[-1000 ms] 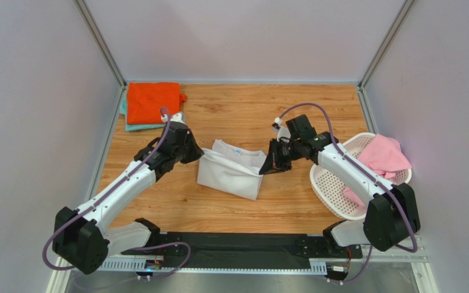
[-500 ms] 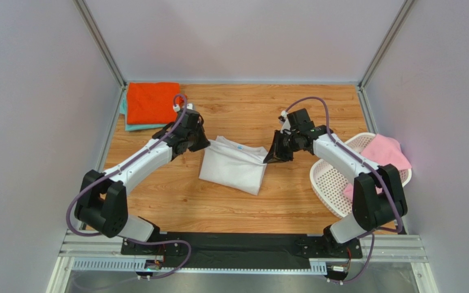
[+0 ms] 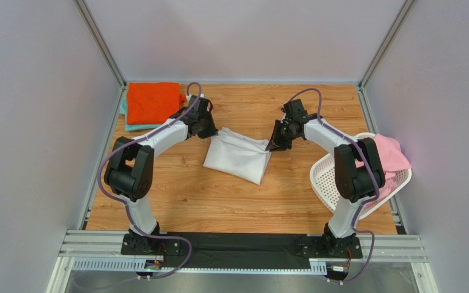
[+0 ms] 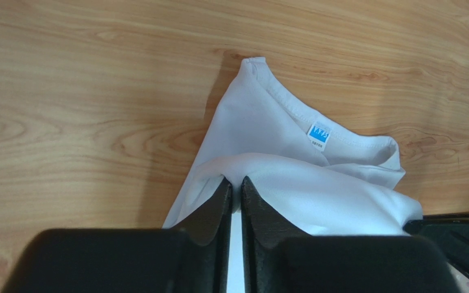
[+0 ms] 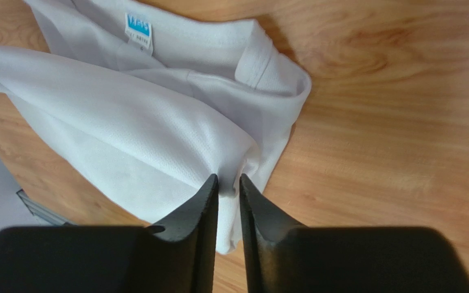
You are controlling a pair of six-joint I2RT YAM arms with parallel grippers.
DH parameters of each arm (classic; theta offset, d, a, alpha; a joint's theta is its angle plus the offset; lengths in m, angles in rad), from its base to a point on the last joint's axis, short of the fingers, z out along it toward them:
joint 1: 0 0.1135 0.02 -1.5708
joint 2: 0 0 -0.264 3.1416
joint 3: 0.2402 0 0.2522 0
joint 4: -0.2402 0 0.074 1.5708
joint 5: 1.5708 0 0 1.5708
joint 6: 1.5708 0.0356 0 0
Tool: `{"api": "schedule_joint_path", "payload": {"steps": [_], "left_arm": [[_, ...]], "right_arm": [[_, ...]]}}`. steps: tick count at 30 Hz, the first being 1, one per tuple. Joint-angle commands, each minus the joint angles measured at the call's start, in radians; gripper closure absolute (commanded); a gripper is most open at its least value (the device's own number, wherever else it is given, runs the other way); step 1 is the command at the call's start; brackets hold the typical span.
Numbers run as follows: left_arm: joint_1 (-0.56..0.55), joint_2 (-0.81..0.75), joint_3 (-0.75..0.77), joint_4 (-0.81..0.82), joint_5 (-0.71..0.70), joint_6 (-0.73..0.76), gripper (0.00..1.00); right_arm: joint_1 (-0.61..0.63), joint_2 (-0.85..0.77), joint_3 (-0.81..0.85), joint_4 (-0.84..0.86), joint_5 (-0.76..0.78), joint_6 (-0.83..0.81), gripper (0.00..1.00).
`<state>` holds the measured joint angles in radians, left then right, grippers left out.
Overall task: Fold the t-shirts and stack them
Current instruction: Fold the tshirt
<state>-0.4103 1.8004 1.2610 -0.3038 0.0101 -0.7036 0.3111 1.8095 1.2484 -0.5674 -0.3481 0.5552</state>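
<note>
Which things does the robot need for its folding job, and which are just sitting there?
For the job:
white t-shirt
orange t-shirt
teal t-shirt, under the orange one
pink t-shirt

Just lying about:
laundry basket
wooden table

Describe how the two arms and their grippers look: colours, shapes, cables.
The left arm and right arm have smooth white link shells between bulky black joint housings; a purple cable loops along each. The left gripper and right gripper are matte black, each with two fingers tapering to narrow tips. No markings show.
</note>
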Motion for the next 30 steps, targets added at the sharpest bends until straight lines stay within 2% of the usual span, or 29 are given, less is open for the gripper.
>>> {"api": "schedule_joint_path", "payload": {"steps": [1, 2, 3, 4, 5, 7, 8, 11, 14, 17, 21, 24, 27, 28, 30], "left_arm": [[0.010, 0.059, 0.110, 0.048, 0.037, 0.053, 0.81], [0.011, 0.074, 0.132, 0.032, 0.057, 0.065, 0.76], [0.013, 0.091, 0.149, 0.028, 0.063, 0.070, 0.53], [0.014, 0.094, 0.170, 0.025, 0.070, 0.078, 0.42], [0.015, 0.093, 0.179, 0.020, 0.074, 0.090, 0.17], [0.015, 0.080, 0.184, 0.012, 0.079, 0.101, 0.06], [0.015, 0.059, 0.181, 0.005, 0.080, 0.113, 0.03], [0.015, -0.005, 0.131, -0.009, 0.071, 0.125, 0.00], [0.015, -0.080, 0.042, 0.008, 0.050, 0.144, 0.00], [0.014, -0.128, -0.031, 0.015, 0.045, 0.179, 0.00], [0.013, -0.156, -0.135, 0.109, 0.169, 0.211, 0.00], [0.011, -0.144, -0.155, 0.195, 0.321, 0.207, 0.00], [0.004, -0.107, -0.152, 0.233, 0.366, 0.202, 0.00], [0.004, -0.093, -0.135, 0.229, 0.367, 0.199, 0.00], [0.002, -0.030, -0.094, 0.219, 0.381, 0.202, 0.00]], "right_arm": [[-0.020, 0.049, 0.110, 0.035, 0.080, -0.009, 0.78], [-0.026, 0.069, 0.129, 0.032, 0.081, -0.012, 0.69], [-0.024, 0.076, 0.147, 0.024, 0.081, -0.018, 0.64], [-0.024, 0.079, 0.161, 0.018, 0.084, -0.021, 0.61], [-0.026, 0.068, 0.178, 0.011, 0.087, -0.023, 0.60], [-0.024, 0.042, 0.172, 0.012, 0.081, -0.021, 0.59], [-0.023, 0.021, 0.145, 0.017, 0.057, -0.024, 0.52], [0.002, -0.059, 0.077, 0.041, 0.035, -0.054, 0.37], [0.040, -0.122, 0.022, 0.057, 0.069, -0.110, 0.32], [0.055, -0.148, -0.038, 0.076, 0.083, -0.120, 0.32], [0.094, -0.138, -0.061, 0.084, 0.096, -0.121, 0.32], [0.117, -0.113, -0.055, 0.078, 0.155, -0.074, 0.31], [0.120, -0.093, -0.058, 0.083, 0.245, -0.025, 0.23], [0.120, -0.084, -0.055, 0.083, 0.264, -0.020, 0.15], [0.120, -0.026, -0.007, 0.054, 0.300, 0.002, 0.12]]}}
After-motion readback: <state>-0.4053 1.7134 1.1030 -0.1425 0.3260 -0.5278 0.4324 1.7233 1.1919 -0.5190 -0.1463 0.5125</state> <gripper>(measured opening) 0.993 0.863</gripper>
